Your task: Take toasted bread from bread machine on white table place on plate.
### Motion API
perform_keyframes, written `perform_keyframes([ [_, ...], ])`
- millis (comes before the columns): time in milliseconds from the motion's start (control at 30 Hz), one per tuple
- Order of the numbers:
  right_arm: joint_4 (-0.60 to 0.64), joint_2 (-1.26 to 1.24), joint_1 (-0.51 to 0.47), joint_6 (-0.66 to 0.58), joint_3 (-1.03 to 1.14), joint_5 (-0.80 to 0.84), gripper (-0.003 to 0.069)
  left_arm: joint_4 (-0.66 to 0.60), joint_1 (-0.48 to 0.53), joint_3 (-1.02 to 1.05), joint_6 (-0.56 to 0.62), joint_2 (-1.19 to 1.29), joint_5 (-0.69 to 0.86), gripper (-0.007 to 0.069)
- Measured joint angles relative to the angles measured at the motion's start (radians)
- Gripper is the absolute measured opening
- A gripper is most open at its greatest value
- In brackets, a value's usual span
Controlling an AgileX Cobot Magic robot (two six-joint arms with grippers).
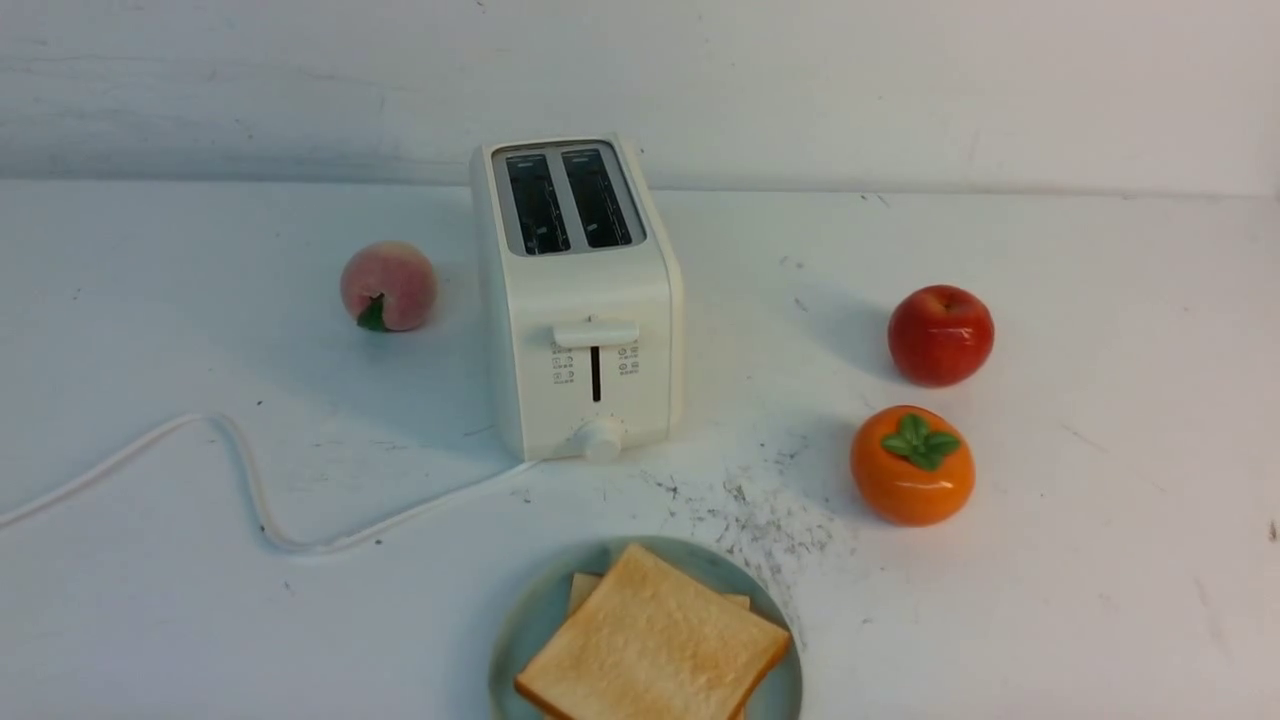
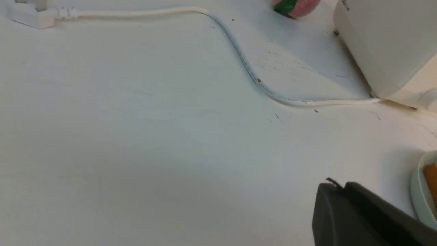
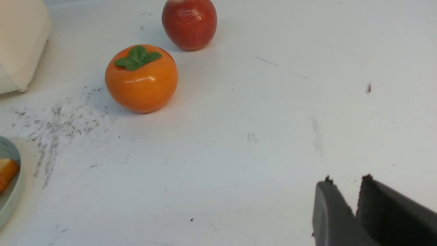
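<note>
Two slices of toasted bread lie stacked flat on the pale blue-green plate at the near edge of the white table. Behind it stands the cream bread machine with both slots empty and its lever up. Neither gripper shows in the front view. In the left wrist view my left gripper is shut with nothing in it, over bare table beside the plate rim. In the right wrist view my right gripper stands slightly open and empty, well clear of the plate.
The toaster's white cord snakes across the table to the left, ending in a plug. A peach sits left of the toaster. A red apple and an orange persimmon sit to its right.
</note>
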Motion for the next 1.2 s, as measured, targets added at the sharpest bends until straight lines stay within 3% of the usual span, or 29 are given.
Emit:
perform_keyframes([
  [1200, 0.000, 0.000, 0.000, 0.011, 0.000, 0.000, 0.0186, 0.000, -0.015, 0.000, 0.002, 0.000, 0.001, 0.0055],
])
